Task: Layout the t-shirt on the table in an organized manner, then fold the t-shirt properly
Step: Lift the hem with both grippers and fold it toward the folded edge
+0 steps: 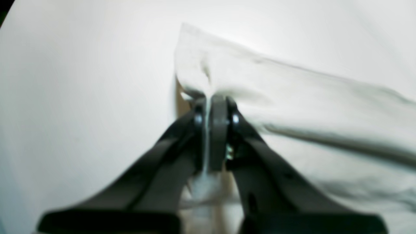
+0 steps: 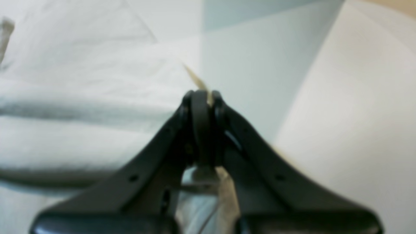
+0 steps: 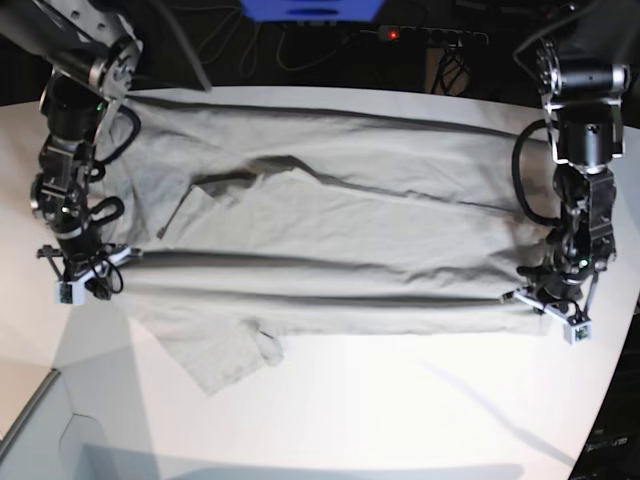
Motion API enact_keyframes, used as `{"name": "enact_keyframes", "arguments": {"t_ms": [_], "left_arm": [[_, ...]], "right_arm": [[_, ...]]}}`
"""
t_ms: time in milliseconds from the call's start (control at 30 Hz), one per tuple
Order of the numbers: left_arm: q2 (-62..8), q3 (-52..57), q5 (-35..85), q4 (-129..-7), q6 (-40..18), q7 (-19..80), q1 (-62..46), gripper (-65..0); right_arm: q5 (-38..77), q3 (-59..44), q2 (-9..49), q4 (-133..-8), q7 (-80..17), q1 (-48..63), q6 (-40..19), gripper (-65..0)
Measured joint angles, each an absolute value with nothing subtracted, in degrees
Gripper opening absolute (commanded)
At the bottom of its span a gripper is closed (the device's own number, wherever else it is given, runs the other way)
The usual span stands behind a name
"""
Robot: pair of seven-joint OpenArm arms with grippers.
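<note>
T-shirt of light grey-beige soft cloth (image 3: 330,230), stretched sideways between two black grippers on the smooth white curved-edge table (image 3: 400,410).

The left gripper (image 1: 213,97) has its jaws pressed together on a bunched edge of the cloth, which rises ahead of the tips and trails off to one side in a long ridge. The right gripper (image 2: 201,96) is likewise clamped, a thin sliver of fabric pinched at its tips and folded cloth lying beside it. Between the two, the shirt runs in long lengthwise creases; one short sleeve (image 3: 225,355) lies flat on the tabletop, toward the near edge.
</note>
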State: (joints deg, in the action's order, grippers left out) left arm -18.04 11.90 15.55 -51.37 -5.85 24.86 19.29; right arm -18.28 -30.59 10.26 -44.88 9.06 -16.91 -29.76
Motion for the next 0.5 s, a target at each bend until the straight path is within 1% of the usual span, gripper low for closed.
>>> {"name": "enact_keyframes", "arguments": {"t_ms": [100,233,500], "left_arm": [[-17.89,11.88,15.59,-55.57,-6.09,25.12,16.75,-64.8],[-17.96,11.99,15.64,-59.86,-5.98,27.81,14.31,-64.8],[-15.86,19.79,15.64,-69.21,-6.11,29.80,8.40,-64.8]], "right_arm": [[-17.56,-30.59,9.58,-51.42,9.50,-13.26,-30.00,-64.2],[-11.33,-30.09,8.08,-58.85,9.65,-8.12,-30.06,-64.2],[-10.17,-30.48,6.83,-65.76,9.96,-1.98,-30.17,-64.2]]}}
